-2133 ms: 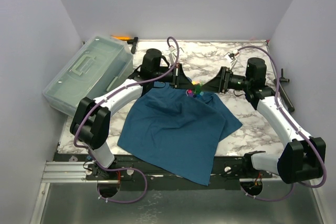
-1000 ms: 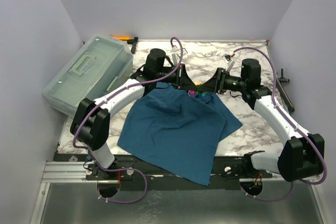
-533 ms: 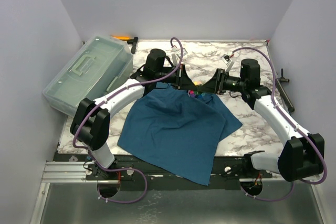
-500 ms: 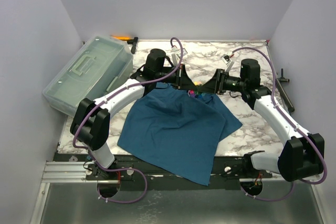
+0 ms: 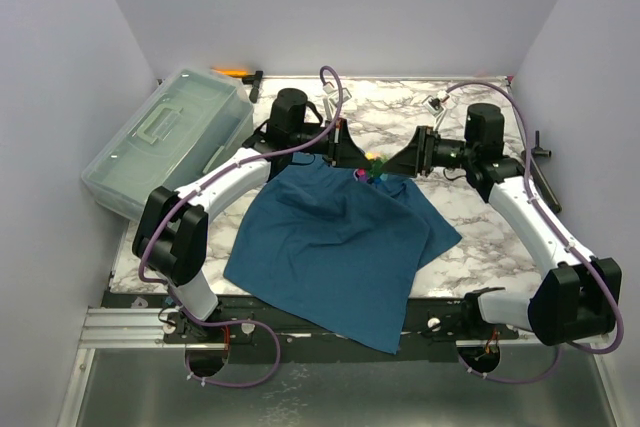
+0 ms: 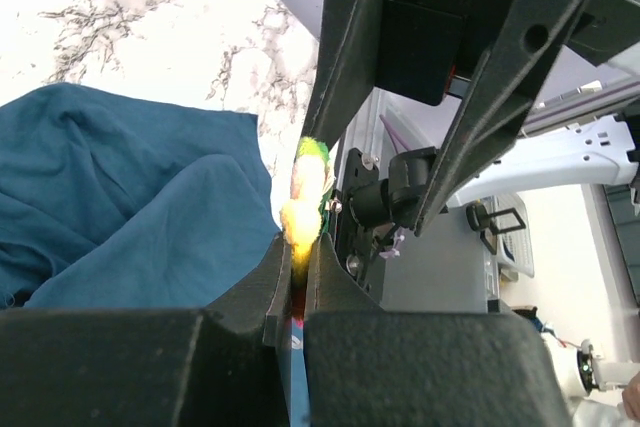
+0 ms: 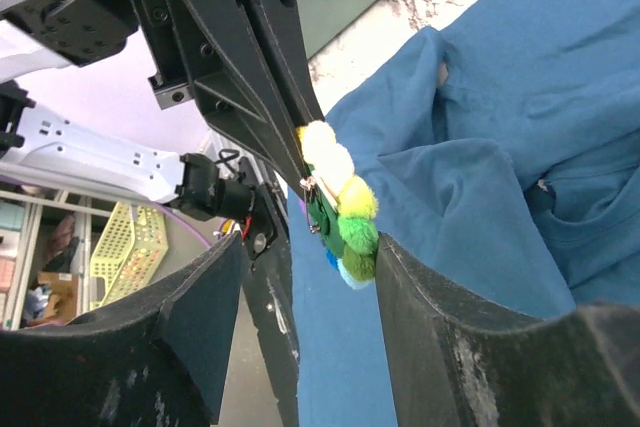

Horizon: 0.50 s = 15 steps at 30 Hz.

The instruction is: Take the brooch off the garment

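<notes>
The garment [image 5: 335, 237], a dark teal T-shirt, lies spread over the table's middle and hangs off the near edge. In the air above it is the brooch [image 5: 372, 169], a small cluster of yellow, green and red pompoms. My left gripper [image 5: 352, 159] is shut on the brooch [image 6: 305, 192], with blue cloth [image 6: 130, 197] of the garment below its fingers. My right gripper [image 5: 393, 166] faces it from the right, and its jaws stand open around the brooch [image 7: 345, 212]. The green pompoms touch one finger [image 7: 420, 297]. The garment [image 7: 520, 97] lies below.
A clear plastic lidded box [image 5: 165, 142] stands at the left of the marble table [image 5: 480, 237]. An orange-handled tool [image 5: 235, 72] lies at the back left corner. A black tool [image 5: 540, 162] rests at the right edge.
The right gripper's jaws have narrowed around the brooch. Both grippers and the brooch have stayed at about the same height, and the right arm has eased back to the right.
</notes>
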Tool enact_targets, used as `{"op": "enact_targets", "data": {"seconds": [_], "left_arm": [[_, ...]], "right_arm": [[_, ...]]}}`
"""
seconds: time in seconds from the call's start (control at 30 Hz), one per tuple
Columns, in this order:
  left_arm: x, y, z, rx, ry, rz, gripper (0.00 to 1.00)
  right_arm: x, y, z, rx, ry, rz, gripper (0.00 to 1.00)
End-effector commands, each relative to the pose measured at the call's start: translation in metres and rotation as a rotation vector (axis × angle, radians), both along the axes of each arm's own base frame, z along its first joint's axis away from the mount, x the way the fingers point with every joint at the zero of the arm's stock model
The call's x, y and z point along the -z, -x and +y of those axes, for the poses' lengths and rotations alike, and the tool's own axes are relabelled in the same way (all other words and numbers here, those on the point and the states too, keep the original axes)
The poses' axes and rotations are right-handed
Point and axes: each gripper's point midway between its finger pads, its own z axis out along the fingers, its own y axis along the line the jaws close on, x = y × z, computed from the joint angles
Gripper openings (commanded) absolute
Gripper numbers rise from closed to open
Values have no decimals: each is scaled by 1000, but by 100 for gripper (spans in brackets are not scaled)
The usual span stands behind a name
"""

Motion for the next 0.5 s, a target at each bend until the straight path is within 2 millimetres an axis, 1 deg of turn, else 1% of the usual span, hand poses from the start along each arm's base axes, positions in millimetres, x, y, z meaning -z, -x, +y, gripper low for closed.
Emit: {"op": "enact_targets", "data": {"seconds": [0.0,0.17,0.23,0.43,0.47], "left_arm": [[-31,17,4,106,91,-94,0],[-35,20,4,116,109,-91,0],[-36,20,3,120,113,-92,0],[-36,20,3,117,112,-86,0],[-35,20,3,115,111,-82,0]], "right_arm": [[-8,15,2,-108,-34,-16,55],[-9,19,2,-136,-41,-26,49],[-9,19,2,-140,-42,-28,43],[-9,20,3,-150,-49,-36,17],[-9,20,3,-151,-50,-36,11]]}}
